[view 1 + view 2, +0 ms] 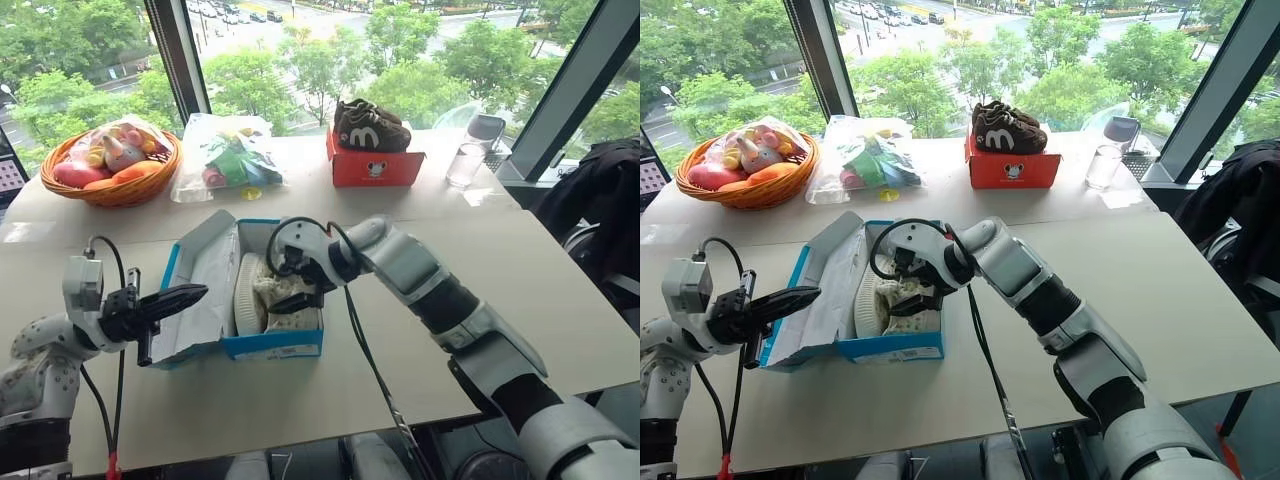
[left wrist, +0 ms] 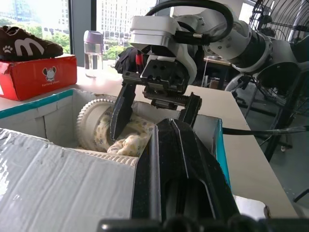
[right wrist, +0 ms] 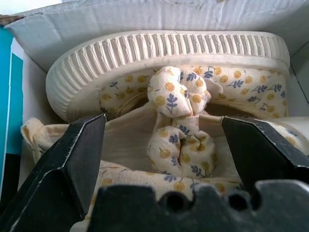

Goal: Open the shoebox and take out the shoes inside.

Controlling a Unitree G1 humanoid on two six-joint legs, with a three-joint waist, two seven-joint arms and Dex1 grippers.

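Right arm stretched in from the right, wrist bent downward, right gripper [image 1: 296, 283] angled down-left with jaws spread wide. Left arm low on the left, forearm roughly level, left gripper [image 1: 190, 294] pointing right with jaws pressed together, holding nothing.

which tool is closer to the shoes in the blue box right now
Right. The right tool hangs open inside the shoebox, its fingers straddling the shoes. The left tool is shut beside the open lid, outside the box.
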